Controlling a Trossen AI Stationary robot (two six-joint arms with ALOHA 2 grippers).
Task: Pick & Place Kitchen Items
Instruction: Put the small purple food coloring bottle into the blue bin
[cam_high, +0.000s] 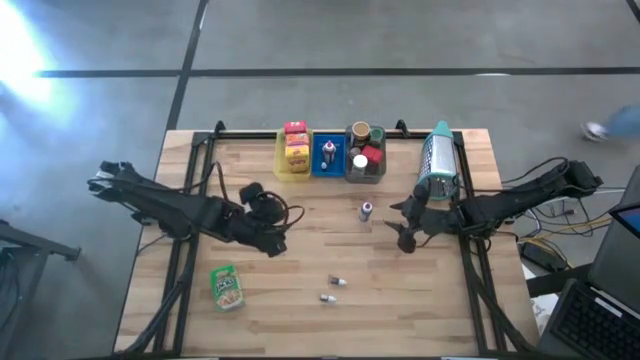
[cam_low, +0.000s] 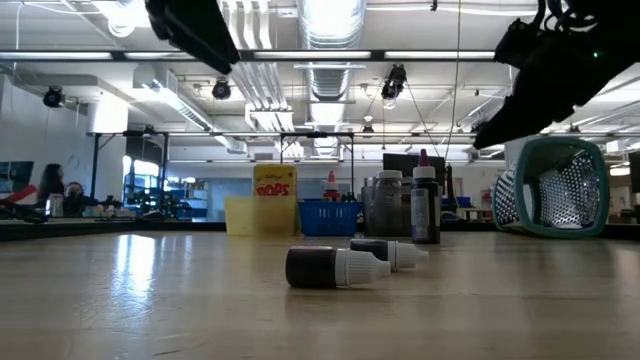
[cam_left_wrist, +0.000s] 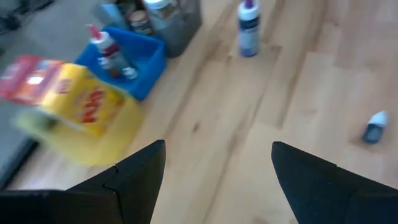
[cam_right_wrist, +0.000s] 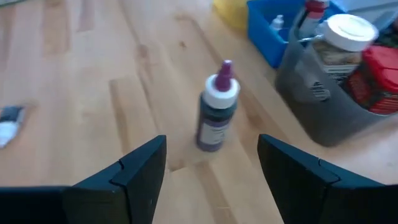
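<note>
Upright on the wooden table (cam_high: 300, 300), a slim dark bottle (cam_high: 366, 211) with a purple tip stands just in front of the grey tray (cam_high: 365, 176). The right gripper (cam_high: 408, 232) hovers near it, fingers spread and holding nothing. Two tiny vials (cam_low: 335, 267) lie on their sides nearer the table's front edge, and a green pouch (cam_high: 227, 286) lies off to the left. The left gripper (cam_high: 272, 240) hangs open and empty above the boards, near the yellow tray (cam_high: 280, 165).

Bottle (cam_high: 366, 210) stands before trays (cam_high: 330, 160); vials (cam_high: 333, 289) nearer.
</note>
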